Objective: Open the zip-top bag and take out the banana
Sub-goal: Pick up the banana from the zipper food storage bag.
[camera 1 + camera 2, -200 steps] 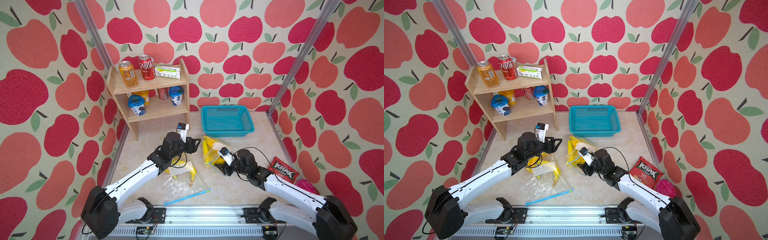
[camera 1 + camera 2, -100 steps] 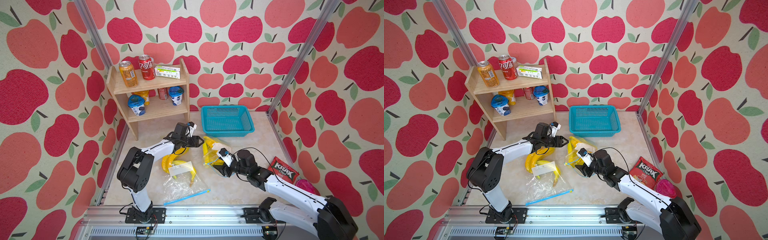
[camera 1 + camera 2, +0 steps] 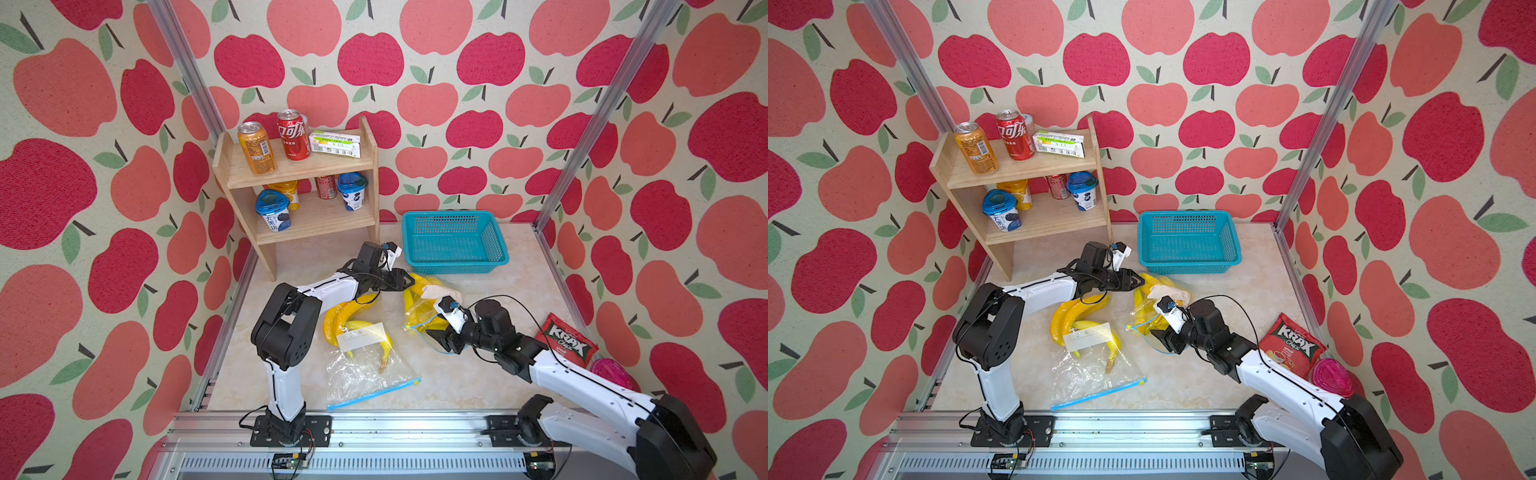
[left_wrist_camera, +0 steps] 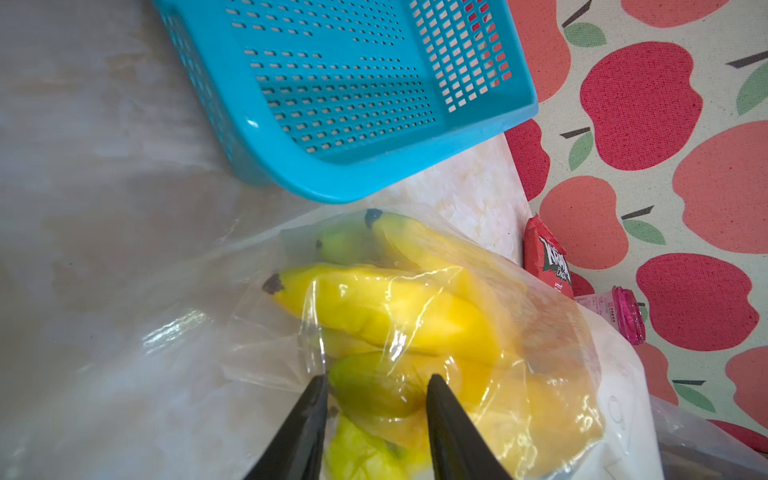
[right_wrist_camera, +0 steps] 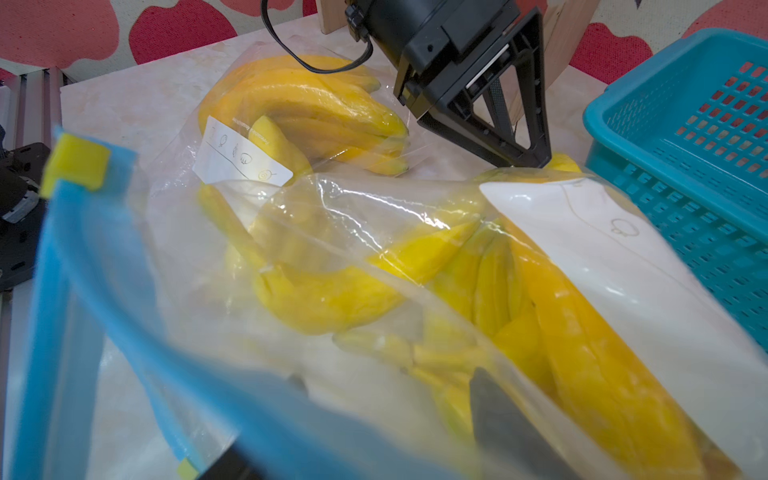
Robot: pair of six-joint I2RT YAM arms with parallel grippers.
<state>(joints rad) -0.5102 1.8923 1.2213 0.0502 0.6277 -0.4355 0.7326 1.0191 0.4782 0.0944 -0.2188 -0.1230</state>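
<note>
Beside the basket (image 3: 455, 266), on the tabletop (image 3: 478, 374), the bag (image 3: 419, 309) lies between the two arms with the banana (image 4: 395, 307) wholly inside it. The left tool (image 4: 376, 380) is at the bag's closed end, its jaws apart on either side of a banana tip under the plastic; whether they press on it cannot be told. The right tool (image 3: 436, 340) is at the mouth, jaws apart, one finger seen through the film; whether it pinches a lip cannot be told either. The zip (image 5: 104, 270) looks at least partly parted, so opening seems under way, and pulling the fruit out is all left to do. The banana's long axis runs from the basket side toward the right tool, dark tips pointing away from the mouth. A second bag (image 3: 361, 370) lies flat nearer the front, apart from both tools.
</note>
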